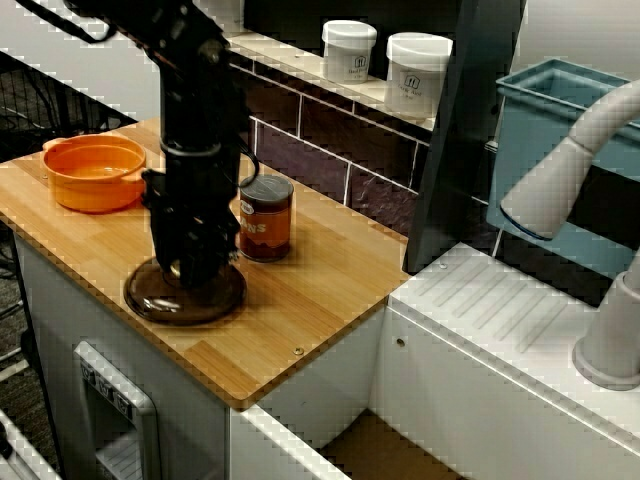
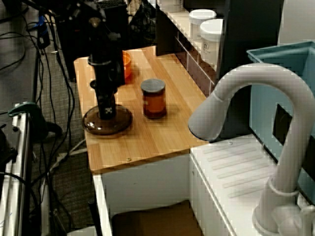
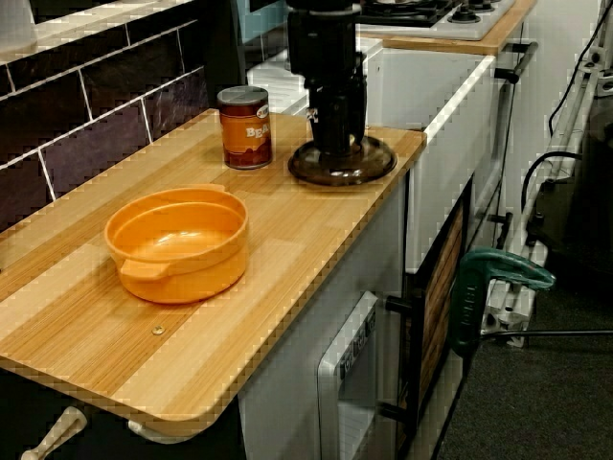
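The gripper point(image 1: 190, 268) stands straight down on the middle of the dark glass lid point(image 1: 215, 298); whether its jaws are apart cannot be told. The lid lies near the front edge of the wooden counter point(image 1: 330, 270), with a can point(image 1: 265, 217) just beside it, farther back and to the right.

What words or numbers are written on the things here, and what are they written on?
Only the word on the can is clear enough to quote.
Brown can: pale letters on the label, reading "BEANS".
Left white jar: small dark print on the label, too small to read.
Right white jar: the same, too small to read.
Orange bowl: no writing seen.
Dark lid: no writing seen.
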Controlling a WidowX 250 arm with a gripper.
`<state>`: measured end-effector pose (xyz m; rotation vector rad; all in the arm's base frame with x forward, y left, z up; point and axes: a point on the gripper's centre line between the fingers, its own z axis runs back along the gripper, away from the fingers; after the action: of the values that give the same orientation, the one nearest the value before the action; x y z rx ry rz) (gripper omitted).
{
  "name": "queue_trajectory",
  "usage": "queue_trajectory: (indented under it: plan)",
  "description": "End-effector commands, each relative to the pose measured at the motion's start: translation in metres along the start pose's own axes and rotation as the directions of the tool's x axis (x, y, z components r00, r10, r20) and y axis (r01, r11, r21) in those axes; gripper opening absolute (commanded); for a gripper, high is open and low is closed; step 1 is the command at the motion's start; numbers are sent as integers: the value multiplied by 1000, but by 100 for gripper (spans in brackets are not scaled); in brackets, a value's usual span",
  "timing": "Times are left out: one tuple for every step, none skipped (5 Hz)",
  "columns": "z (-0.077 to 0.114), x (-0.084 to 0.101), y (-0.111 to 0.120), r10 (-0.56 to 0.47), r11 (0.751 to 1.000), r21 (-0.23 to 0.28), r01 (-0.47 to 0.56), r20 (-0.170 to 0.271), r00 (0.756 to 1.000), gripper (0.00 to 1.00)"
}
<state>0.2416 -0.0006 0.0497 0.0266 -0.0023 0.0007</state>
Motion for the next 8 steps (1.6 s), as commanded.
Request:
queue_trajectory:
  plan:
    - [52,-13,30,-4,999,-34,7,72,997,0]
    - [57,-15,43,13,999,-37,-11,59,998,0]
    - [63,-11,57,29,999,15,-29,7,1000,0]
    - [69,-7,71,80,996,40,-81,23,996,0]
    - [72,1,93,122,988,90,-123,24,992,0]
    - [69,11,117,167,975,139,-173,53,984,0]
    - [68,19,135,207,962,165,-219,83,975,0]
    - [64,26,149,232,952,183,-246,96,968,0]
